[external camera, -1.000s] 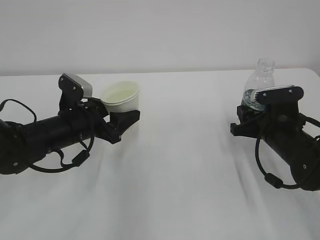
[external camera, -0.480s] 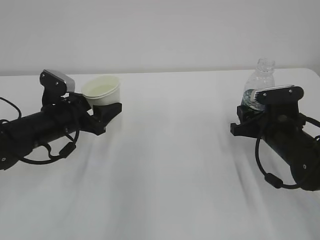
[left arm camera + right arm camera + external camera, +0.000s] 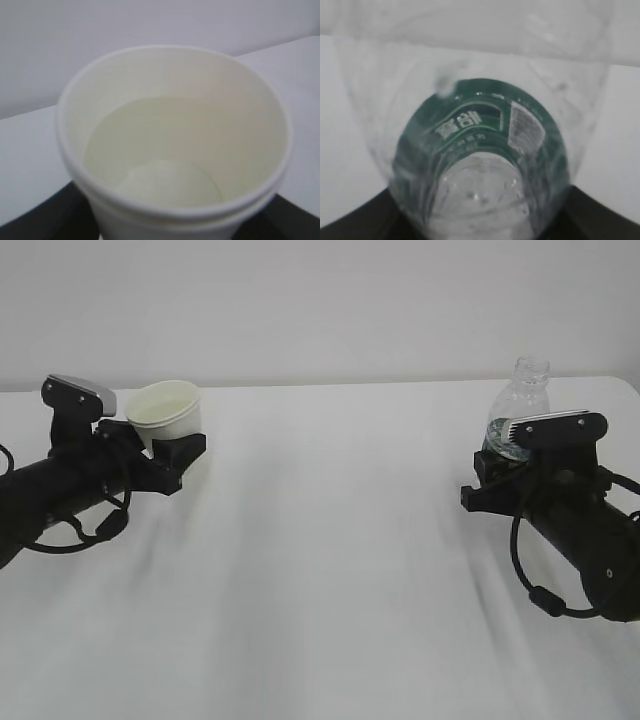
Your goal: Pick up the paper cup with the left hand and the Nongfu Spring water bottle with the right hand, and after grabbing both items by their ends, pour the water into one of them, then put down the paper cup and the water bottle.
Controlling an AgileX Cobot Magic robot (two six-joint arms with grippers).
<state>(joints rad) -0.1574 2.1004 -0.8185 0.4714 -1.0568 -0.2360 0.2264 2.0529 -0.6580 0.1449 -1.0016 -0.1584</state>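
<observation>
White counter [image 3: 330, 570], plain pale wall behind, nothing else on it but my two arms and what they carry.

Status: both grasps are done. Left gripper [image 3: 178, 452] is clamped around the lower part of the paper cup [image 3: 167, 415], jaws on either side near its base. Cup sits far left, mouth up and tipped slightly. From the left wrist view, the cup [image 3: 172, 145] fills the frame, cream inside, and I see water in it, with the cup's bottom showing through.

Right gripper [image 3: 492, 485] is closed around the low end of the water bottle [image 3: 518, 410], far right of the counter. Bottle stands upright, no cap, neck open at the top. Right wrist view looks down along the bottle [image 3: 480, 150]: green label band readable, clear water [image 3: 477, 200] visible at the bottom near the jaws.

Cup and bottle are well apart, one at each side, wide bare counter between them.

My read: pickup stage complete. The cup looks lifted off the counter; whether the bottle's base is off the counter I cannot tell, the gripper hides it. Pour done as far as I can judge. Left to do: set both down and release.
</observation>
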